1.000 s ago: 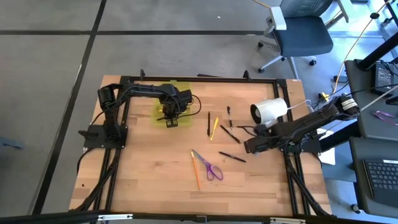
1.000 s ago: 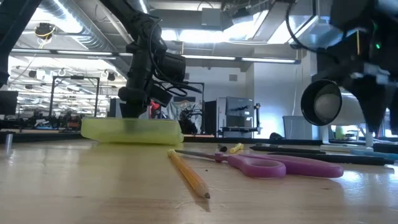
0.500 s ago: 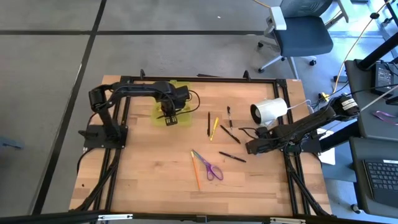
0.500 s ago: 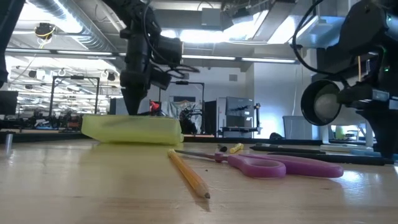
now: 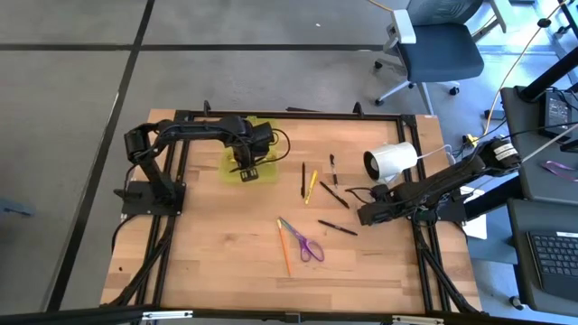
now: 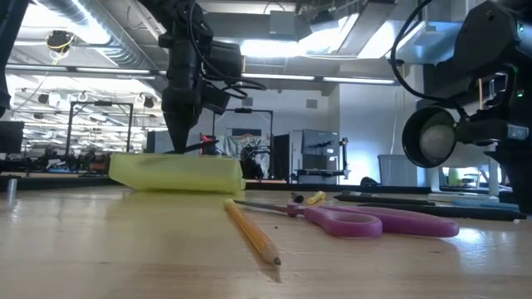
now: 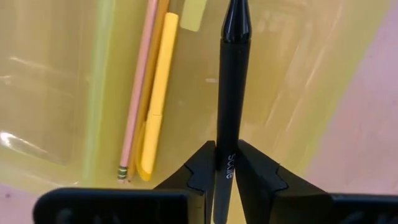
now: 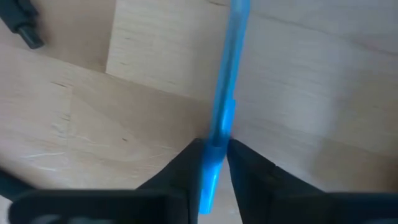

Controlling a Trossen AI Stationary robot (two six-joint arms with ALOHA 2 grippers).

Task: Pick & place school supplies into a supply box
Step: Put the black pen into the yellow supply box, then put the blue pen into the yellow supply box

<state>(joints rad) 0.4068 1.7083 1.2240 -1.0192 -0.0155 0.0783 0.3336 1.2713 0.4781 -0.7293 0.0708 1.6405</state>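
Trouble could start on either side right now. Left gripper (image 7: 226, 163) hangs over the box (image 5: 244, 159) at the table's far left, fingers pinched on a black pen (image 7: 231, 93) held roughly level above the tray. If it lets go from up here, I judge the pen could bounce or land across the rim instead of lying flat beside what is already in there. The grip sits near the pen's end, so a swing of the arm could also twist it askew.

Right gripper (image 8: 212, 163) is down at the table on the right, near the white cylinder (image 5: 390, 161), fingers closed around a blue pen (image 8: 224, 106) that lies on the wood. That hold is close to one end too, so on the lift the long free end may droop or slip out. Its arm is also close to the cylinder, which a careless sweep might nudge.

Inside the box, the left wrist view shows a yellow pen (image 7: 158, 93) and a tan pencil (image 7: 138, 93) lying side by side along one wall; a pale yellow item lies near them. Scissors (image 5: 307, 244), an orange pencil (image 5: 284, 250) and several dark pens (image 5: 332, 192) wait on the table, well apart from the box.
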